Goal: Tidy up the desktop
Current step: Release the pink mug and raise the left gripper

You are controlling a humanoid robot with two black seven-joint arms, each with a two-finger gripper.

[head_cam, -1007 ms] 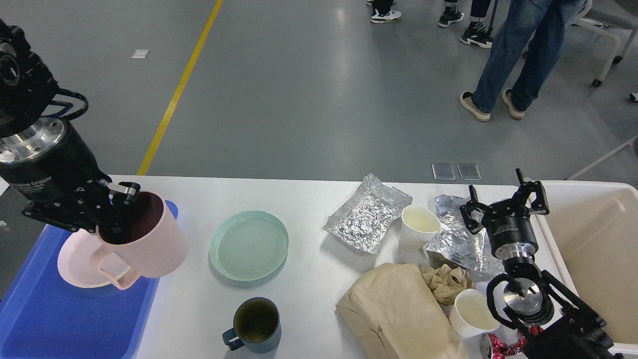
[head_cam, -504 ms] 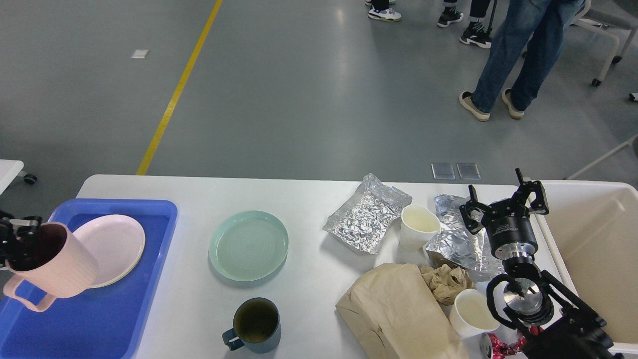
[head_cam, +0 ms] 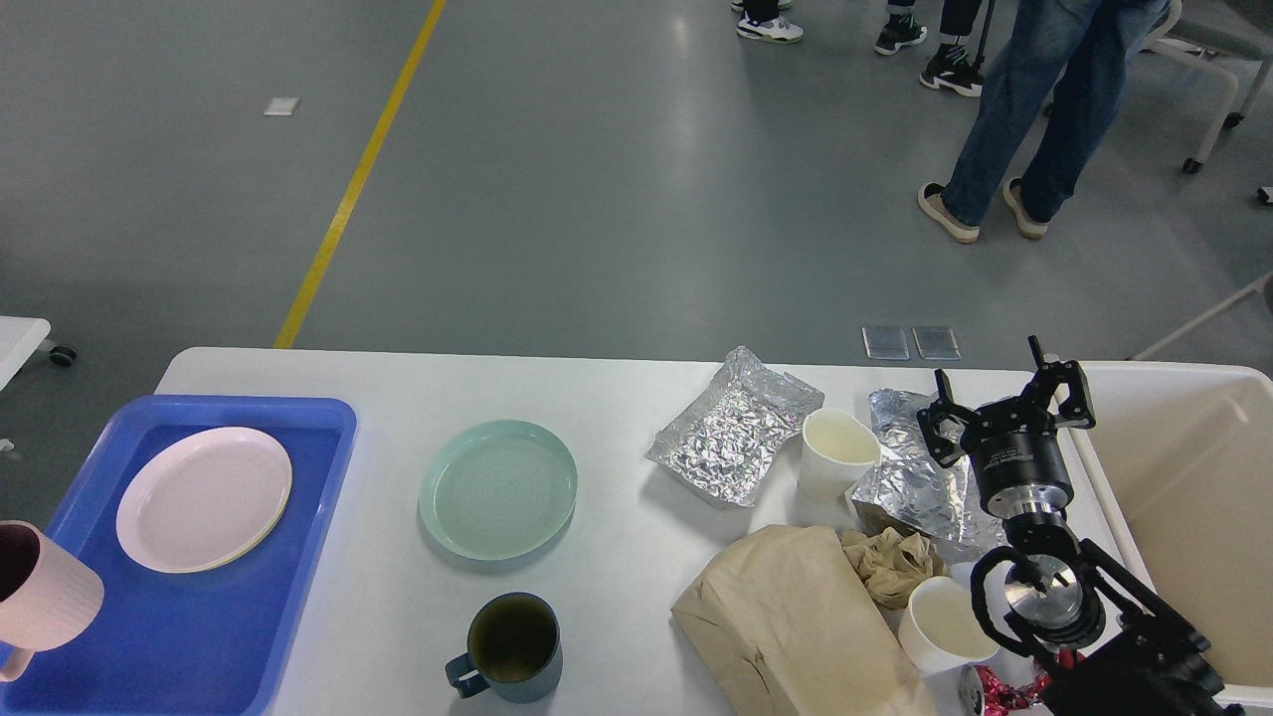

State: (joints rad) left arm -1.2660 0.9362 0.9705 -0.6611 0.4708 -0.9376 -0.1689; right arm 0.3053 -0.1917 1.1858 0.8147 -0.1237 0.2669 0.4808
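tabletop (head_cam: 617,398) | cluttered: green plate (head_cam: 497,488), foil (head_cam: 734,426), cups | right end effector (head_cam: 1006,408) apart over foil | left end effector unseen

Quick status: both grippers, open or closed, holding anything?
Left: out of view.
Right gripper: open, empty, above the foil.

Only the right arm (head_cam: 1074,607) shows. It comes up from the lower right corner, black, with looping cables around a shiny metal wrist joint, then a stout black cylinder with a silver ring at its base. At the far end sits the right gripper (head_cam: 1006,406), pointing away from the robot. Its two dark fingers (head_cam: 1069,388) are spread wide apart with nothing between them. The left arm and its gripper are out of sight.
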